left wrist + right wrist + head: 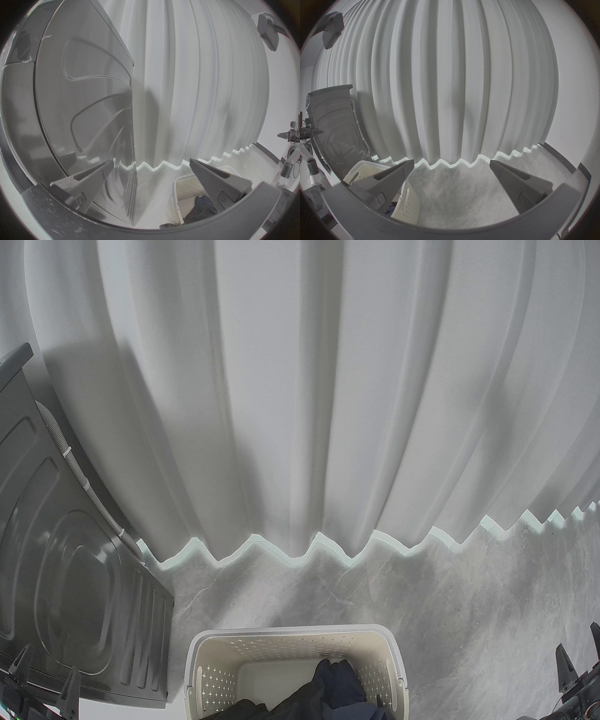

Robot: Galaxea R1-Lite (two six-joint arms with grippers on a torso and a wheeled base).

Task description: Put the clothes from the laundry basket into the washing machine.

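Observation:
A cream perforated laundry basket stands on the floor at the bottom centre of the head view, with dark clothes heaped inside. The grey washing machine stands to its left, showing a ribbed side panel. My left gripper is open and empty in front of that panel; the left wrist view shows it between the machine and the basket with its clothes. To the right of the basket my right gripper is open and empty. In its wrist view it hangs over bare floor, with the basket off to one side.
A white pleated curtain hangs behind everything and ends at the grey marble floor. A corrugated drain hose runs down the machine's back edge. Open floor lies to the right of the basket.

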